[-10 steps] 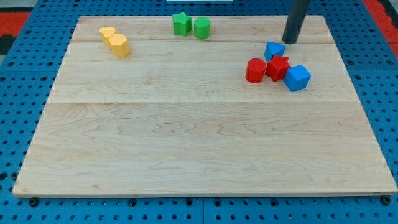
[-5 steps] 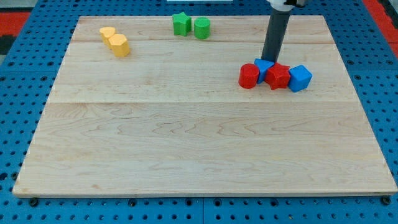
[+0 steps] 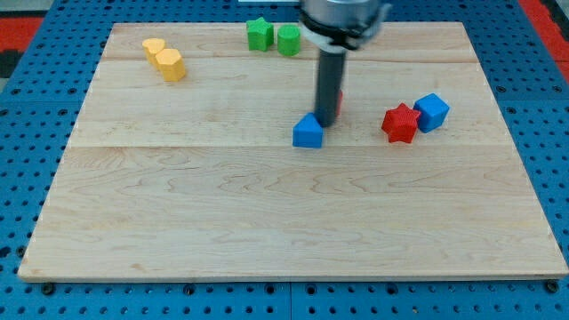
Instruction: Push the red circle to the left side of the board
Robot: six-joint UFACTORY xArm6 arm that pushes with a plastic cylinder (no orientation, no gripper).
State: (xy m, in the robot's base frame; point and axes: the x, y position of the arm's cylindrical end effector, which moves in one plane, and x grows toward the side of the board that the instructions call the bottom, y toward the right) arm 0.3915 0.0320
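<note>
Right now your tip [image 3: 325,122] grasps nothing, touching the blue block [image 3: 308,132] mid-board, while the red circle [image 3: 339,100] peeks out just behind the rod toward the far-right, so it's barely visible and wants pushing leftward.

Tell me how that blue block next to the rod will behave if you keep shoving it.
The blue block looks small and flat-bottomed, so it probably slides rather than rolls. It sits off-centre at my tip, so it may twist or slip aside.
</note>
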